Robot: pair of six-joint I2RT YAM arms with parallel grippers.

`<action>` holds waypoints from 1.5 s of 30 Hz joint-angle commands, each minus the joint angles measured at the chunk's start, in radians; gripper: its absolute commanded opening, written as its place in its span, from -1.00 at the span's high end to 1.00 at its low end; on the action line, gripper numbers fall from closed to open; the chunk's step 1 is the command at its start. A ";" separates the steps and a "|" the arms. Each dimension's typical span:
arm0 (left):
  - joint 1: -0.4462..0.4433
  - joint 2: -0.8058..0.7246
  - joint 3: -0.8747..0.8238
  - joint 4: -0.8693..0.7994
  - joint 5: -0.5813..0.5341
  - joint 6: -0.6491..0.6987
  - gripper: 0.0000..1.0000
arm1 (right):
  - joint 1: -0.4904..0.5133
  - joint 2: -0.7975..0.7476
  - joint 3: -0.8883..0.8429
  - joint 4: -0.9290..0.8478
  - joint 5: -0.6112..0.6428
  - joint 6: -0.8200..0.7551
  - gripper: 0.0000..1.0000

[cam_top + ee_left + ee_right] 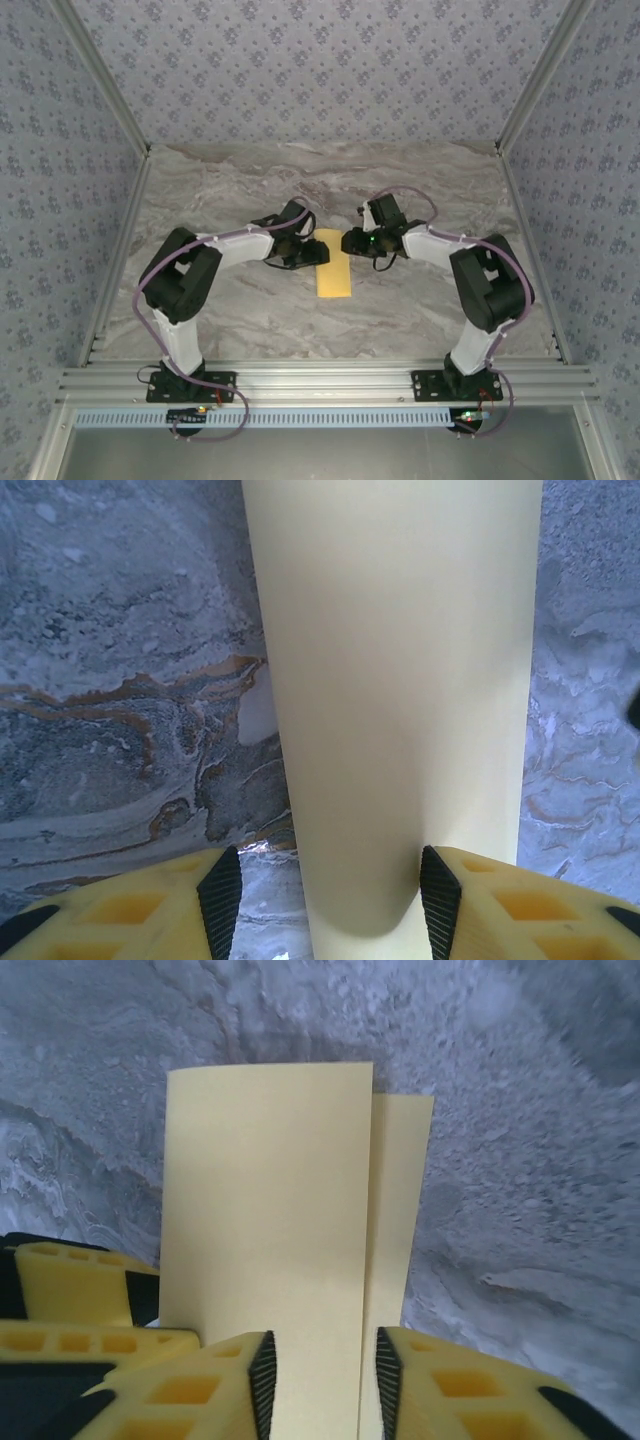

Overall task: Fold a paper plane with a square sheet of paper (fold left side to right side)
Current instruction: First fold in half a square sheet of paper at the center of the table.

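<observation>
The square sheet of paper (333,268) lies on the marble table (240,180) as a narrow yellow-orange strip, folded over on itself. In the right wrist view its top layer (265,1220) stops short, leaving a thin band of the lower layer (400,1200) showing along the right. My left gripper (312,252) sits at the strip's far left edge. Its jaws (330,900) stand open astride a rounded, lifted bend of the paper (400,680), the right pad against it and the left pad apart. My right gripper (350,243) hovers at the far right edge, open (323,1380), the paper flat beneath.
Aluminium rails (320,380) run along the near edge, with both arm bases bolted there. Patterned walls (320,60) close the back and sides. Bare marble surrounds the paper on all sides.
</observation>
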 commanded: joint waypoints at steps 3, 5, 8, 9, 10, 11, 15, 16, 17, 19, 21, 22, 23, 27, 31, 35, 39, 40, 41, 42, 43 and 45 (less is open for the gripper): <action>-0.024 0.047 0.040 -0.047 0.000 0.018 -0.07 | -0.009 -0.150 -0.056 -0.062 0.169 -0.017 0.03; -0.028 0.054 0.047 -0.059 -0.004 0.022 -0.08 | -0.013 -0.197 -0.077 -0.078 0.210 -0.022 -0.04; -0.034 0.065 0.061 -0.075 -0.008 0.035 -0.09 | -0.018 -0.258 -0.108 -0.095 0.252 -0.029 -0.13; -0.037 0.069 0.068 -0.082 -0.009 0.039 -0.10 | -0.019 -0.277 -0.119 -0.101 0.261 -0.029 -0.17; -0.037 0.071 0.072 -0.089 -0.011 0.042 -0.10 | -0.022 -0.291 -0.127 -0.107 0.268 -0.032 -0.19; -0.037 0.077 0.077 -0.093 -0.011 0.044 -0.10 | -0.022 -0.306 -0.133 -0.110 0.273 -0.034 -0.22; -0.043 0.092 0.097 -0.117 -0.014 0.061 -0.12 | -0.028 -0.339 -0.155 -0.123 0.274 -0.039 -0.28; -0.045 0.095 0.101 -0.123 -0.016 0.064 -0.12 | -0.028 -0.344 -0.159 -0.125 0.272 -0.037 -0.29; -0.045 0.099 0.106 -0.128 -0.017 0.067 -0.12 | -0.028 -0.348 -0.163 -0.123 0.269 -0.038 -0.30; -0.046 0.104 0.112 -0.134 -0.015 0.070 -0.13 | -0.028 -0.356 -0.171 -0.122 0.265 -0.036 -0.30; -0.048 0.109 0.119 -0.140 -0.015 0.074 -0.14 | -0.028 -0.361 -0.176 -0.122 0.259 -0.036 -0.31; -0.048 0.114 0.123 -0.145 -0.016 0.076 -0.14 | -0.027 -0.363 -0.176 -0.124 0.258 -0.036 -0.31; -0.049 0.118 0.130 -0.153 -0.016 0.079 -0.14 | -0.026 -0.364 -0.177 -0.123 0.258 -0.036 -0.31; -0.054 0.132 0.146 -0.170 -0.015 0.088 -0.16 | -0.027 -0.367 -0.180 -0.126 0.260 -0.039 -0.32; -0.058 0.145 0.161 -0.184 -0.016 0.094 -0.18 | -0.027 -0.367 -0.178 -0.126 0.260 -0.042 -0.32; -0.059 0.153 0.169 -0.192 -0.015 0.093 -0.19 | -0.027 -0.367 -0.178 -0.125 0.257 -0.042 -0.33; -0.059 0.164 0.181 -0.204 -0.016 0.094 -0.20 | -0.027 -0.367 -0.178 -0.125 0.251 -0.044 -0.32; -0.060 0.166 0.182 -0.205 -0.016 0.094 -0.20 | -0.027 -0.367 -0.178 -0.125 0.250 -0.045 -0.33; -0.059 0.168 0.183 -0.206 -0.016 0.095 -0.20 | -0.026 -0.367 -0.178 -0.125 0.251 -0.044 -0.33; -0.060 0.169 0.184 -0.207 -0.016 0.093 -0.20 | -0.026 -0.367 -0.178 -0.127 0.249 -0.043 -0.33; -0.059 0.170 0.186 -0.209 -0.016 0.094 -0.20 | -0.027 -0.368 -0.178 -0.128 0.250 -0.045 -0.33; -0.060 0.173 0.187 -0.212 -0.016 0.095 -0.21 | -0.026 -0.367 -0.178 -0.127 0.249 -0.045 -0.33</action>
